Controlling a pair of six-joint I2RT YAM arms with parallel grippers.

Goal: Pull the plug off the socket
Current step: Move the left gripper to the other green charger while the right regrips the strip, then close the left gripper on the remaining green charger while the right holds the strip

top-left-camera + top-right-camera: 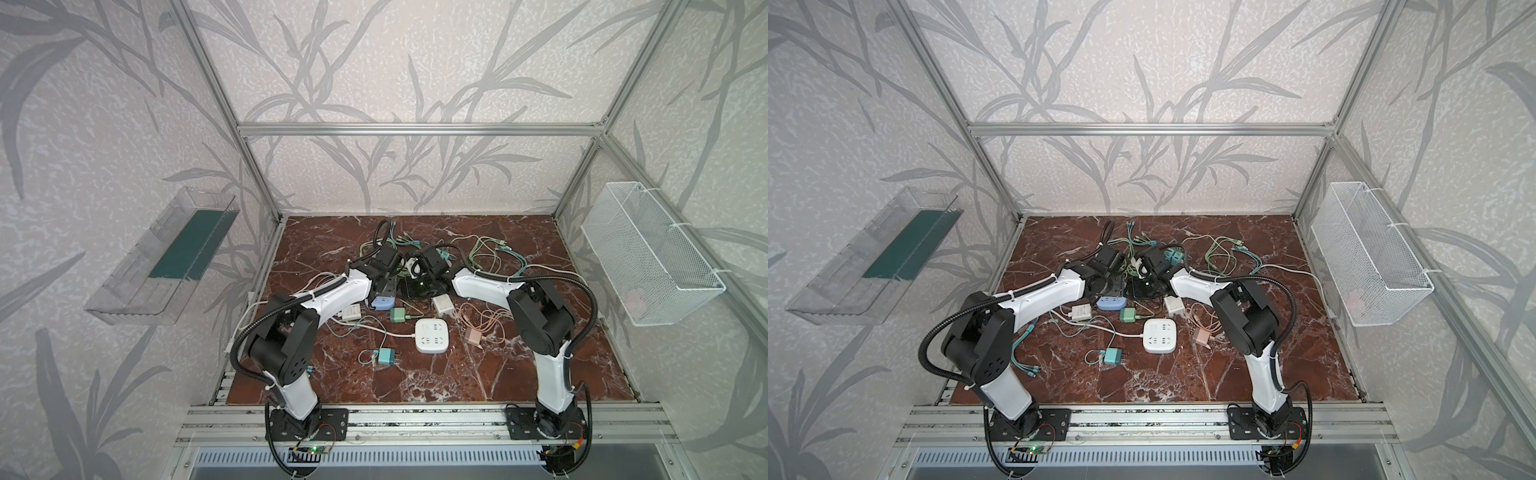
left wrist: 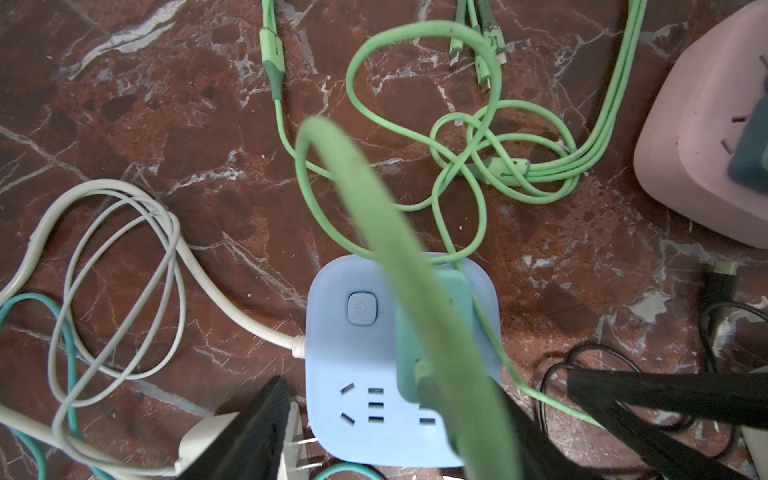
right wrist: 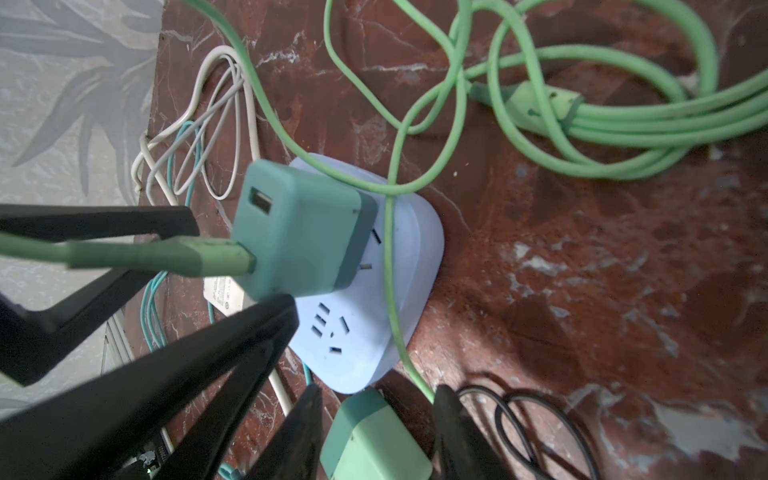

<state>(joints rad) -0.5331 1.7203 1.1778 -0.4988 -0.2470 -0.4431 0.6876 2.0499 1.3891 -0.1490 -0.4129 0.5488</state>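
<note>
A teal plug (image 3: 299, 237) sits in the light blue socket block (image 3: 361, 345) on the marble table, with a green cable in its USB port. In the left wrist view the plug (image 2: 409, 365) is partly hidden by that blurred cable. My left gripper (image 2: 395, 399) is open, one black finger on each side of the socket block (image 2: 353, 365); its fingers (image 3: 274, 324) flank the plug. My right gripper (image 3: 378, 395) is open above a light green plug (image 3: 374, 440) lying loose beside the block. In both top views the arms meet over the block (image 1: 382, 302) (image 1: 1111, 302).
Loose chargers and cables lie around: a white socket block (image 1: 432, 336), a pink plug (image 1: 473, 336), a teal plug (image 1: 387, 356), a pink socket block (image 2: 706, 145), a green cable bundle (image 3: 602, 120), black cable (image 3: 540, 428). A wire basket (image 1: 652, 253) hangs on the right wall.
</note>
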